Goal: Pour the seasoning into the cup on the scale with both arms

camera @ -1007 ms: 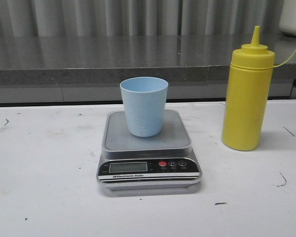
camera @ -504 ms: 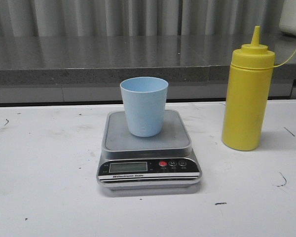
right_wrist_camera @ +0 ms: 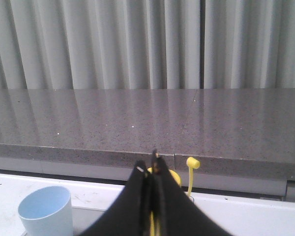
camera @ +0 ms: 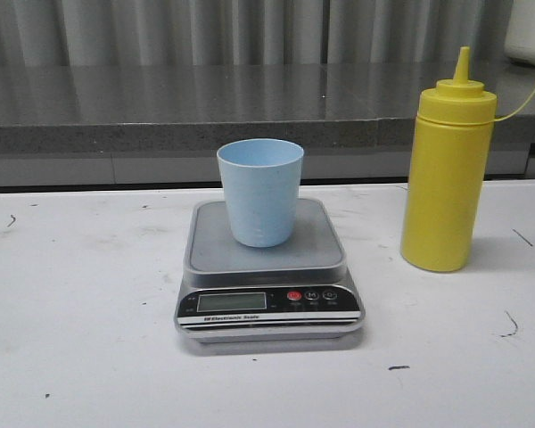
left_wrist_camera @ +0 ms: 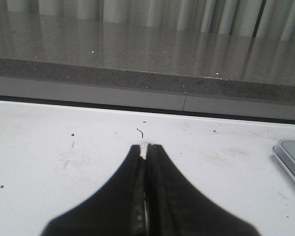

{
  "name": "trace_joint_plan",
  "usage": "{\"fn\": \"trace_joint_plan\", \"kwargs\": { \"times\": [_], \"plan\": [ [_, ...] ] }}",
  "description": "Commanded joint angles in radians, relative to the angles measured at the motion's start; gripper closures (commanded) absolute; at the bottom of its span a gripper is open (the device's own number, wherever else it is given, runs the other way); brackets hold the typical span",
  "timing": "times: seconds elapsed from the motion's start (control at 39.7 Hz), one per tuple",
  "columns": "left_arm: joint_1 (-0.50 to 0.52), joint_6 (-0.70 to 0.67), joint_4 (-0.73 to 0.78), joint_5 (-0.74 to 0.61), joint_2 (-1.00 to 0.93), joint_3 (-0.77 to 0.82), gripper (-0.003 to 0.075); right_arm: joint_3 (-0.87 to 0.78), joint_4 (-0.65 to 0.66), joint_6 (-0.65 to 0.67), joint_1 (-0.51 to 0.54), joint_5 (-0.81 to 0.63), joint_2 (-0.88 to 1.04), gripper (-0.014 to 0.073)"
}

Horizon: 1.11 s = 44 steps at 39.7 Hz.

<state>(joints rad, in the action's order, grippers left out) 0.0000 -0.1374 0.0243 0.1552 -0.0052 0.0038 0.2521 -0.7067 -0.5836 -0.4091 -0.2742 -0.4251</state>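
The pale blue cup (camera: 260,192) stands upright on the silver-grey scale (camera: 267,272) at the table's middle. The yellow squeeze bottle (camera: 448,165) stands upright on the table right of the scale, its cap hanging off on a thin tether. Neither gripper shows in the front view. My left gripper (left_wrist_camera: 145,146) is shut and empty over bare white table, with the scale's corner (left_wrist_camera: 291,158) off to one side. My right gripper (right_wrist_camera: 150,169) is shut and empty; the bottle's yellow top (right_wrist_camera: 173,178) sits just behind its fingers and the cup (right_wrist_camera: 46,216) is beside them.
A grey stone ledge (camera: 205,111) runs along the table's far edge, with a ribbed grey wall behind it. The white table (camera: 80,312) has small dark scuff marks. The bottle's loose yellow cap (right_wrist_camera: 192,163) hangs near the ledge.
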Motion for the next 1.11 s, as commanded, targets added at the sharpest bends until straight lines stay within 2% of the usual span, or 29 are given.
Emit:
{"fn": "trace_joint_plan", "kwargs": {
  "times": [0.0, 0.1, 0.18, 0.35, 0.45, 0.53, 0.78, 0.86, 1.08],
  "plan": [
    [0.0, -0.01, -0.005, -0.073, -0.018, 0.025, 0.074, 0.026, 0.014, -0.01, 0.005, -0.059, -0.006, 0.0655],
    [0.0, -0.01, -0.005, -0.073, -0.018, 0.025, 0.074, 0.015, 0.042, -0.004, 0.005, -0.063, -0.006, 0.0655],
    [0.0, -0.01, -0.005, -0.073, -0.018, 0.025, 0.074, -0.006, 0.188, 0.042, 0.005, -0.044, -0.003, 0.0655],
    [0.0, -0.01, -0.005, -0.073, -0.018, 0.025, 0.074, -0.069, 0.483, 0.304, 0.047, -0.035, 0.003, 0.0655],
    [0.0, -0.01, -0.005, -0.073, -0.018, 0.025, 0.074, -0.11, 0.6, 0.451, 0.118, -0.002, 0.022, 0.0655],
    [0.0, -0.01, -0.005, -0.073, -0.018, 0.025, 0.074, -0.144, 0.676, 0.515, 0.187, 0.046, 0.05, 0.0655],
    [0.0, -0.01, -0.005, -0.073, -0.018, 0.025, 0.074, -0.248, 0.69, 0.521, 0.335, 0.16, 0.203, 0.0655],
    [0.0, -0.01, -0.005, -0.073, -0.018, 0.025, 0.074, -0.276, 0.689, 0.522, 0.346, 0.183, 0.255, 0.0655],
    [0.0, -0.01, -0.005, -0.073, -0.016, 0.025, 0.074, -0.274, 0.676, 0.523, 0.346, 0.425, 0.425, 0.0655]
  ]
}}
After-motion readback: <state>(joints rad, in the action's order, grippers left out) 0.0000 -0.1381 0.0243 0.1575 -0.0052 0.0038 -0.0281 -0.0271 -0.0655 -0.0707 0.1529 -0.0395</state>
